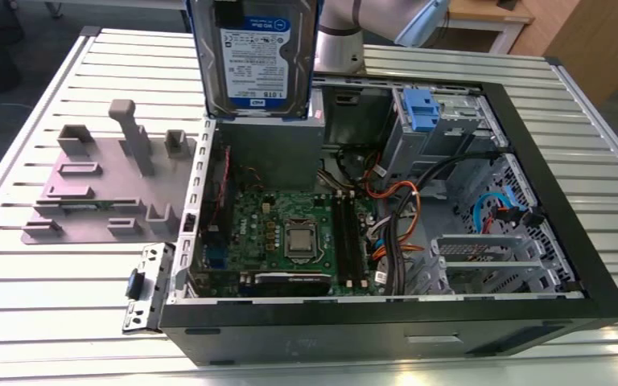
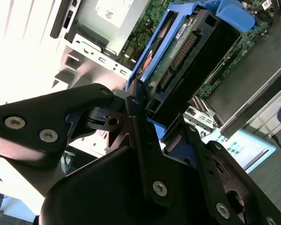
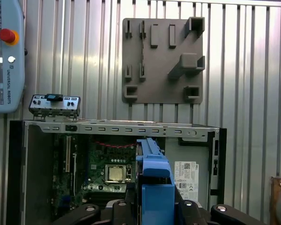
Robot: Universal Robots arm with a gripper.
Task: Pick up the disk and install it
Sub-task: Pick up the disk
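On the ribbed metal surface [image 1: 30, 322] sits the open black computer case [image 1: 395, 334]; above it my black fingers [image 2: 143, 131] clamp the blue-framed silver disk [image 1: 257, 56] upright, and I fear their narrow hold slipping, dropping it onto the green motherboard [image 1: 287, 217].

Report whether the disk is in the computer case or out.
Out. The disk hangs upright above the open computer case in the exterior view; the gripper clamps it.
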